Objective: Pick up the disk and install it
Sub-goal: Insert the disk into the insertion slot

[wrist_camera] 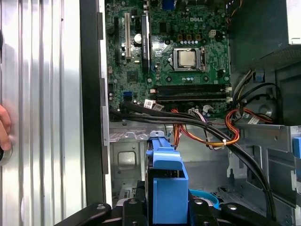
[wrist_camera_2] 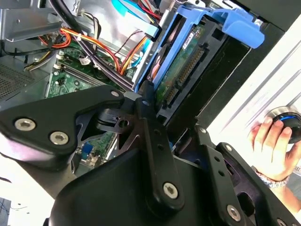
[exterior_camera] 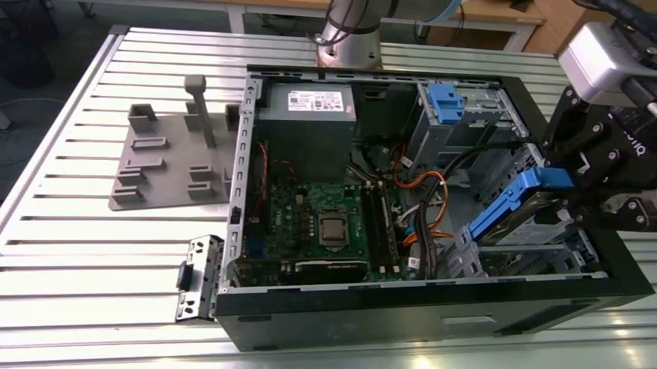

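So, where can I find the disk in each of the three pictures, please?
Exterior view: the disk sits tilted at the exterior view's right, inside the open computer case, held by the gripper.
Second wrist view: the disk stands beyond the gripper's fingers, its connector edge showing.
First wrist view: its blue frame shows, clamped by the gripper.
Shared landmark: the green motherboard.

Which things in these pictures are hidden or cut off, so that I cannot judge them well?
- Exterior view: the gripper is cut off by the picture's right edge, and the disk hides its fingertips.
- First wrist view: the disk is seen end-on; its blue carrier covers the drive, and the lower edge cuts it off.
- Second wrist view: the gripper's black body hides the disk's lower part.
- Second wrist view: a person's hand is cut off by the right edge.
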